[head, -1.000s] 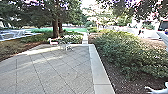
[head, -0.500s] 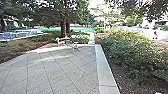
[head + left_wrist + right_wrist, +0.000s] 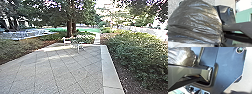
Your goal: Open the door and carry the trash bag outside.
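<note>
Since paving [image 3: 60,72] and shrubs [image 3: 140,55] are seen ahead, the door can be judged passed and the outdoors reached. The bag [image 3: 196,22] is seen, full, near the base [image 3: 228,68]; how it is gripped cannot be told. Only its final placing, it is judged, may be left.

The trash bag [image 3: 196,22] is coloured a dark brownish grey, streaked with silvery white and bluish glints. The paving [image 3: 57,72] is toned pale grey and crossed by a diagonal grid of darker lines, and it is edged by a plain, lighter beige strip [image 3: 110,72]. Deep green, mottled with paler green, is shown by the bushes [image 3: 140,55]; brown is seen on the soil [image 3: 127,77] and tree trunks [image 3: 70,28]. The lawn [image 3: 87,30] is tinted bright green, the foliage [image 3: 51,5] flecked with purple.
</note>
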### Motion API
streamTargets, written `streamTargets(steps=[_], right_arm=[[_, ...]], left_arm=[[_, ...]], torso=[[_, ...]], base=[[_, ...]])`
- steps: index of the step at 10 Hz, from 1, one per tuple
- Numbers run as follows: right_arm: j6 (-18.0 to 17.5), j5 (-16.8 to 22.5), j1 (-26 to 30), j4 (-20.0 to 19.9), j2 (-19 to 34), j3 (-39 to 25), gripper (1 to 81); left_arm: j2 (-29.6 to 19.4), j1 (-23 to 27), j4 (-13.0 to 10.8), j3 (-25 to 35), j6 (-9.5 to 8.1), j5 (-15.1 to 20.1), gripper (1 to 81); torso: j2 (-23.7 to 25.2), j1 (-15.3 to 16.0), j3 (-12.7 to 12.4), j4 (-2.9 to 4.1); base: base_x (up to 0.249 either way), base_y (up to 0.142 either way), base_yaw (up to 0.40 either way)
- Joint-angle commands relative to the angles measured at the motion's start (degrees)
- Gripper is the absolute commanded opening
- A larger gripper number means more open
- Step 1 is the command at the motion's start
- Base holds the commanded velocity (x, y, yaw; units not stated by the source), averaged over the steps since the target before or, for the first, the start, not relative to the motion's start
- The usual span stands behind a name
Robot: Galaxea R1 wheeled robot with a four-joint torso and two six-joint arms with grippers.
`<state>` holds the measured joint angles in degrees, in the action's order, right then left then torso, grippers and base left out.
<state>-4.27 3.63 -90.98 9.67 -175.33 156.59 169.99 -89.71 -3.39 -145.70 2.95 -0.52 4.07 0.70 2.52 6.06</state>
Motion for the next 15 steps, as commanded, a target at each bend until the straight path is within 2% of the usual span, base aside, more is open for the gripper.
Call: streamTargets(steps=[1,2,4,5,6,8,10,13,15], right_arm=[[0.0,3.4,2.1,-0.5,6.2,-11.2,81.1],[0.0,3.5,2.1,-0.5,8.4,-15.3,81.1],[0.0,3.9,2.2,-0.4,15.0,-27.5,81.1],[0.0,3.8,2.2,-0.5,17.2,-31.1,81.1],[0.0,3.8,2.2,-0.5,18.1,-32.5,81.1],[-0.1,3.8,2.2,-0.5,18.2,-32.5,81.1],[-0.1,3.8,2.2,-0.4,18.3,-32.1,81.1],[-0.1,3.8,2.3,-0.4,18.2,-31.6,81.1],[-0.1,3.8,2.4,-0.7,18.1,-31.3,81.1]], left_arm=[[-5.3,3.1,0.4,7.7,-0.14,2.9,1.0],[-6.9,3.6,1.1,10.3,-0.14,2.9,1.0],[-12.5,5.4,3.0,18.5,-0.14,3.0,1.0],[-15.2,6.9,4.7,21.4,-0.14,3.2,1.0],[-17.9,8.5,6.5,23.9,-0.14,3.4,1.0],[-22.0,13.1,10.6,27.2,-0.14,3.9,1.0],[-25.4,18.1,14.0,29.2,-0.14,6.8,1.0],[-27.5,26.7,18.3,28.9,-0.14,12.2,1.0],[-27.8,31.7,20.6,28.5,-0.14,16.3,1.0]], torso=[[0.0,0.0,0.0,0.0],[0.0,0.0,0.0,0.0],[0.0,0.0,0.0,0.0],[0.0,0.0,1.6,0.0],[0.0,0.0,4.7,0.0],[0.0,0.0,6.8,0.0],[0.0,-0.1,10.3,0.0],[0.0,0.0,16.1,0.0],[-0.1,0.0,14.8,0.0]], base=[[0.0,0.0,0.0],[0.0,0.0,0.0],[0.0,0.0,0.0],[0.0,0.0,0.0],[0.0,0.0,0.0],[0.0,0.0,0.0],[0.0,0.0,0.0],[0.0,0.0,0.0],[0.0,0.0,0.0]])
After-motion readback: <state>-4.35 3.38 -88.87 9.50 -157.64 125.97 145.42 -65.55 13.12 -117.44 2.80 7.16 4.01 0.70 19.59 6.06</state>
